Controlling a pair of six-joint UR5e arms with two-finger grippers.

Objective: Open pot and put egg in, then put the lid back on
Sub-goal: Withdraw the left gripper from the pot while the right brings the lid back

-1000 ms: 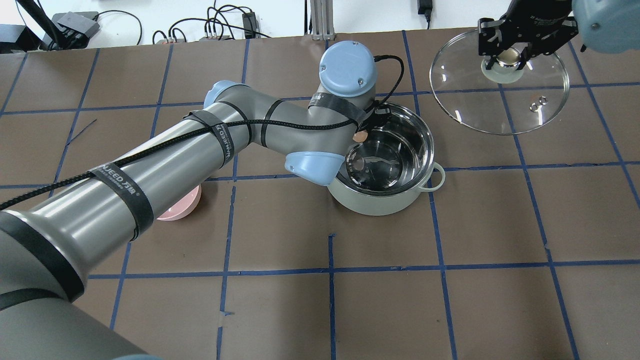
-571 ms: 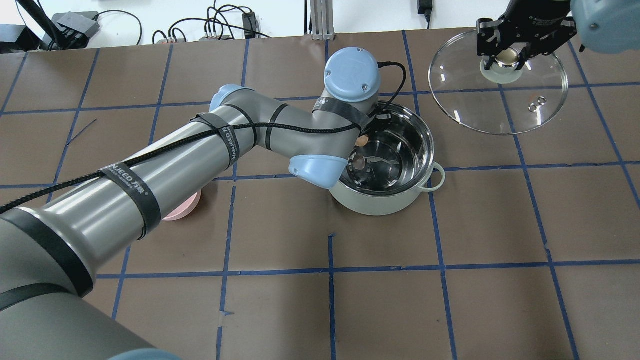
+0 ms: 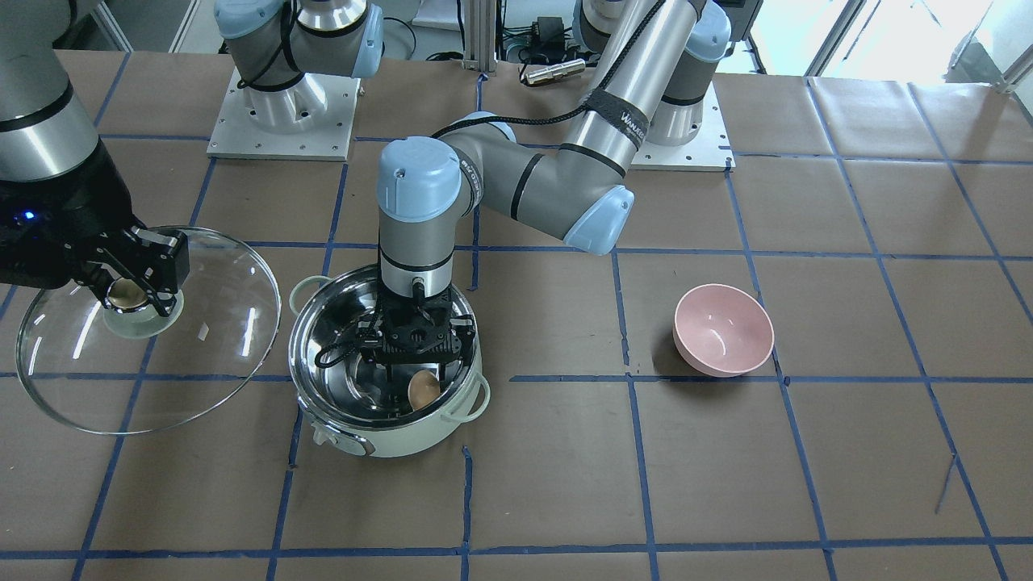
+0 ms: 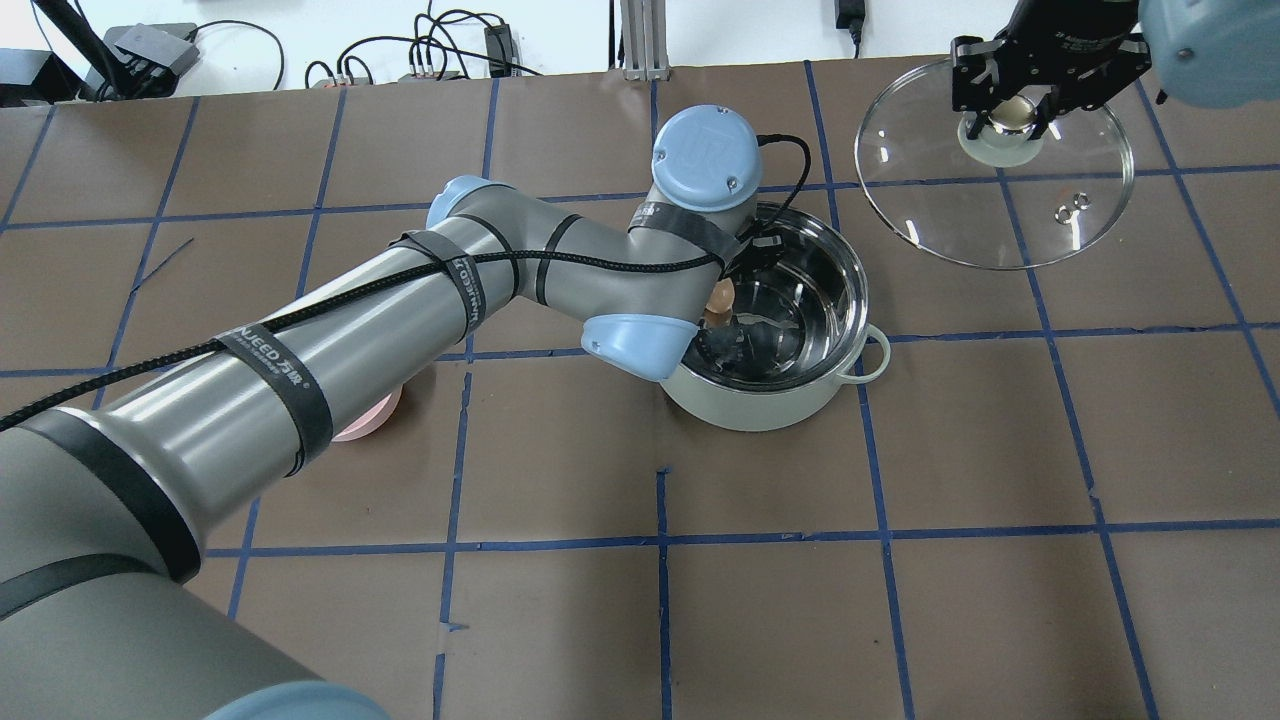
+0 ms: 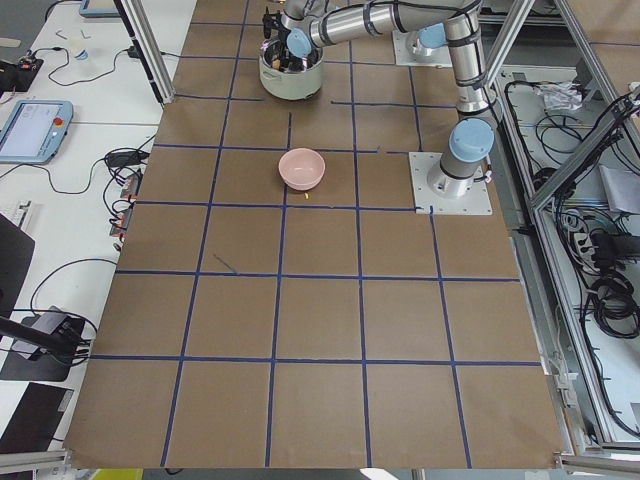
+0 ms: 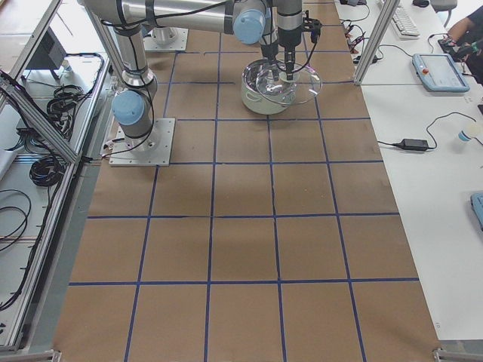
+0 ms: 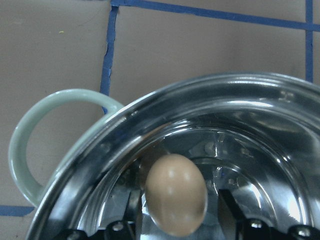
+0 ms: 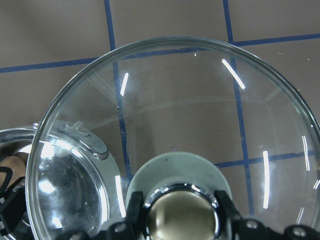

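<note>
Front-facing exterior view, left end effector (image 3: 416,379) inside the open pot (image 3: 379,432), egg (image 3: 423,390) resting below its open fingertips near the wall, right end effector (image 3: 129,297) clamped on the lid (image 3: 202,363), held tilted beside the pot.

The left arm (image 4: 300,370) and the right arm (image 3: 36,121) are smooth silver-grey tubes linked by thick cylindrical joints, each closed by a round pale-blue cap (image 4: 707,157) with small screws near its edge. A black braided cable (image 4: 600,264) runs along the left arm under black straps (image 4: 300,385) printed with white lettering. The left gripper (image 3: 416,387) and the right gripper (image 3: 129,297) are black and angular; a small blue light (image 3: 29,215) glows on the right wrist's black casing
</note>
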